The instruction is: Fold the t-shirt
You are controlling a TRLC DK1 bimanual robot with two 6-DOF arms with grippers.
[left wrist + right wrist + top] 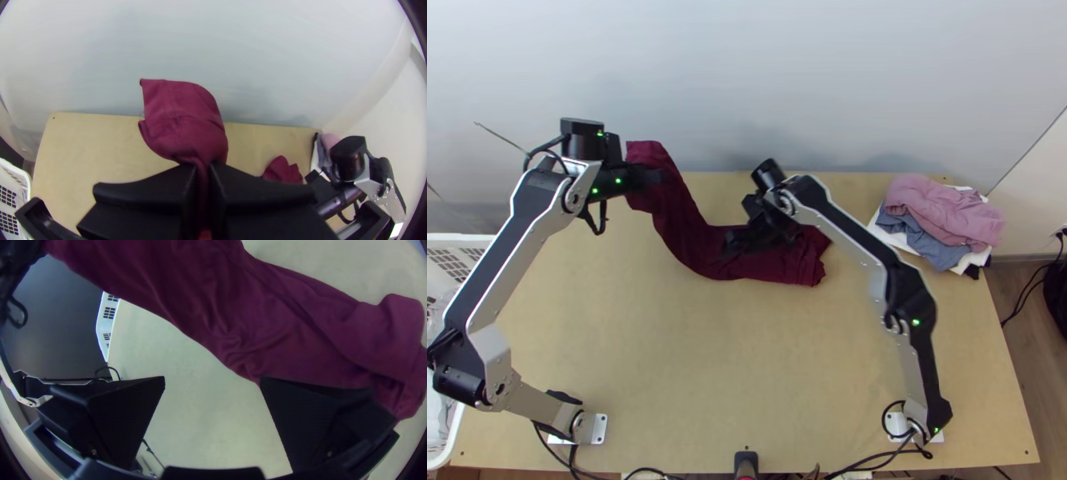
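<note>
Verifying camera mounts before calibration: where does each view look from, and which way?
Top: fixed high above the near edge, steeply down at the table; left arm and right arm show.
Left wrist: outward past the left gripper, to the wall; right arm beyond.
Right wrist: down past the right gripper's open fingers; left arm aside.
Wrist views share: shirt, basket.

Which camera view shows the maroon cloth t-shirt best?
The top view: the maroon cloth t-shirt shows end to end, though partly covered. The left wrist view shows its raised end in the black left end effector; the right wrist view, its creases up close.
</note>
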